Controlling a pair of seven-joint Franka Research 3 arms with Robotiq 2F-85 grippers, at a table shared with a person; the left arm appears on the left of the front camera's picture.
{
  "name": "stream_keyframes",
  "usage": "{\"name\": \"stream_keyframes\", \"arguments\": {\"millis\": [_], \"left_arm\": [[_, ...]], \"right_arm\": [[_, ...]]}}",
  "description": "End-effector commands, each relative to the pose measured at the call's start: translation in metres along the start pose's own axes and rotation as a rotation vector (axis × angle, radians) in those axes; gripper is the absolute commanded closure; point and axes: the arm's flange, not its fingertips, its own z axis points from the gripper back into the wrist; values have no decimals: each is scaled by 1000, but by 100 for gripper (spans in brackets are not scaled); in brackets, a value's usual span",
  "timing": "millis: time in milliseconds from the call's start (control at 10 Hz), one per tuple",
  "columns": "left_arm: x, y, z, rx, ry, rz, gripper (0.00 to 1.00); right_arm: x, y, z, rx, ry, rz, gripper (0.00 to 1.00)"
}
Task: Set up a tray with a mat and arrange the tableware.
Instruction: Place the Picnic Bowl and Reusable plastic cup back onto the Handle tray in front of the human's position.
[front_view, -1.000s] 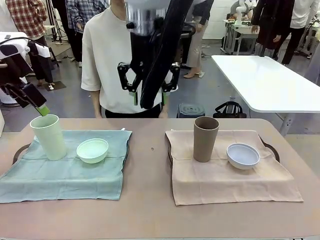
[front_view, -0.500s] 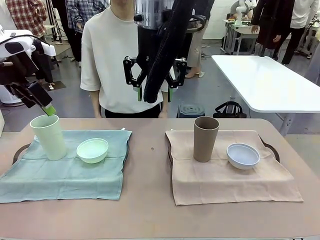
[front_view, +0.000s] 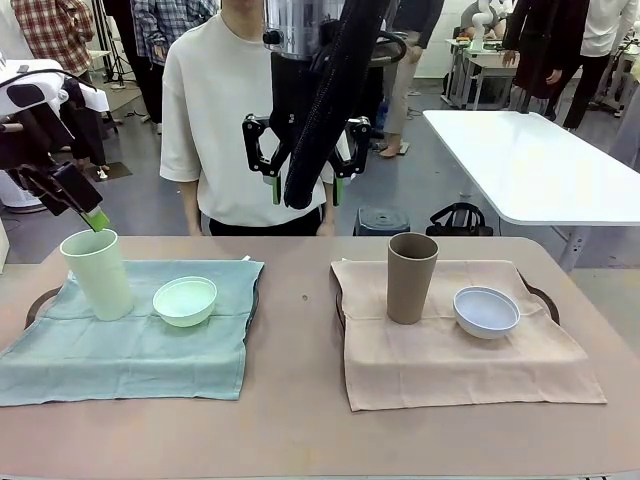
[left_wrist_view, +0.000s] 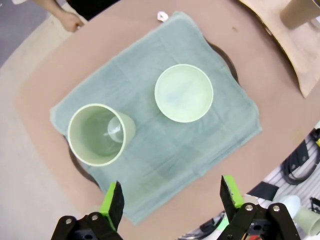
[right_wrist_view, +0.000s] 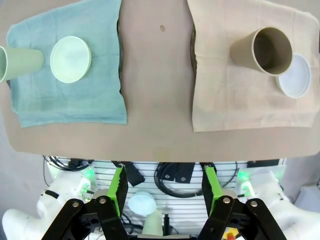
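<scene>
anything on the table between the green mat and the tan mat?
Bare tabletop between the green mat and the tan mat, apart from one small dark spot. Front and right wrist views show it.

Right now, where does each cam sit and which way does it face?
Front: between the arms, facing the person across the table; right gripper raised mid-frame.
Left wrist: looking down on the mint green plastic tumbler, own open fingers below.
Right wrist: high, looking down on both mats; fingers open.
Shared: tan-brown plastic tumbler.
</scene>
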Motion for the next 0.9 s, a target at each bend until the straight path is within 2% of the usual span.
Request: {"name": "stream_keyframes", "arguments": {"millis": [0,400,500,600,800], "left_arm": [[0,2,-1,26,-1,3,0],[0,2,-1,26,-1,3,0],[0,0,0,0,0,0,0],[-1,-1,4,-43,13,70,0],[-20,0,7,-83,65,168,0]], "right_arm": [[1,-1,0,-13,0,0,23],[1,-1,0,-13,0,0,23],[0,0,0,0,0,-1,26],[0,-24,-12,-43,13,24,23],[-4,-87,-27,-26,63,15,23]]}}
